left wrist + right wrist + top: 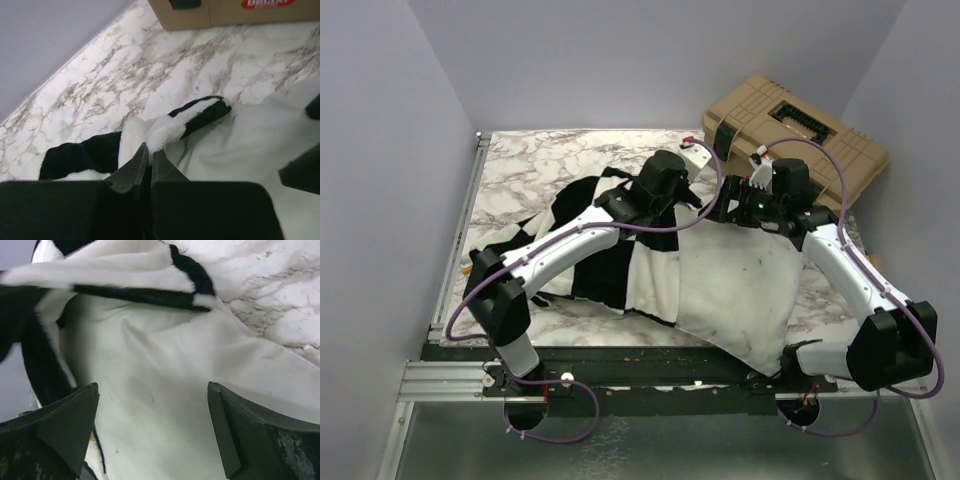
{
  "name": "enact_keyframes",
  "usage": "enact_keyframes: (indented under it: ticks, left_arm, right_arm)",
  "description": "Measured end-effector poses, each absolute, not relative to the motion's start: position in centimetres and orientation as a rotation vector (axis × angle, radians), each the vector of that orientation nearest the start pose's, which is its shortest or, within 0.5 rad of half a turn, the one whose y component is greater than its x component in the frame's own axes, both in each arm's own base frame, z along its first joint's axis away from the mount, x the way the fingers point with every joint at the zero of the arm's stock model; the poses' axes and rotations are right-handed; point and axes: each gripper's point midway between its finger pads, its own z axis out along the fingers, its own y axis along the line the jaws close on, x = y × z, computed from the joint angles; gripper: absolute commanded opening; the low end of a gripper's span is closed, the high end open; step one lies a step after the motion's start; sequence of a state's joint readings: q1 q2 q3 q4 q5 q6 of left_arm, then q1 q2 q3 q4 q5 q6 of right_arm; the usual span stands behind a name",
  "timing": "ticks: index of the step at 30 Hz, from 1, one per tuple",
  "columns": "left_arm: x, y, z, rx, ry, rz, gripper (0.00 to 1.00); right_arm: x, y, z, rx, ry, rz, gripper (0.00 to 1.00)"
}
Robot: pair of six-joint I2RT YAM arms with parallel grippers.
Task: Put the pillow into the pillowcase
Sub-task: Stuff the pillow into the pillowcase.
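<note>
Now left gripper [149,150] pinched shut on pillowcase [195,114] edge; right gripper [152,386] spread wide, empty, above pillow [165,355]. Pillow lies near box [795,125]; pillowcase farther from box.

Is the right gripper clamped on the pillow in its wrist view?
No, the right gripper has its jaws spread wide over the pillow, gripping nothing.

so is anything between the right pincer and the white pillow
Nothing visible. The open right pincer faces bare fabric of the large plain white puffy pillow. The edge of the black-and-white checked fabric pillowcase lies further ahead, pinched in the shut left pincer, not in the way.
</note>
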State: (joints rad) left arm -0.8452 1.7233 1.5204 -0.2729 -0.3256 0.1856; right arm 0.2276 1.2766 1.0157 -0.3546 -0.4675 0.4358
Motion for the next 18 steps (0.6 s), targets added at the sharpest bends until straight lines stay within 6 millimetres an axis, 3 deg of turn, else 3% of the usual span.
enact_keyframes:
  ticks: [4,8,10,13,16,18]
  left_arm:
    - [36.8,-32.1,29.7,0.682,1.783,-0.176,0.00]
    - [33.8,-29.3,37.3,0.482,1.682,-0.334,0.00]
    - [32.2,-27.9,39.7,0.395,1.647,-0.413,0.00]
    - [30.3,-26.5,41.3,0.306,1.620,-0.509,0.00]
    - [29.2,-26.1,40.8,0.253,1.635,-0.584,0.00]
    - [29.0,-26.2,39.8,0.225,1.661,-0.614,0.00]
  right_arm:
    - [33.5,18.8,20.2,-0.104,2.246,0.972,0.95]
    - [34.9,20.4,20.4,-0.165,2.226,1.073,0.95]
    - [35.5,21.2,20.4,-0.192,2.208,1.130,0.95]
    - [36.2,22.6,19.9,-0.229,2.196,1.216,0.95]
    - [36.6,24.6,19.3,-0.276,2.195,1.292,0.95]
    - [36.0,26.6,19.2,-0.331,2.184,1.356,0.89]
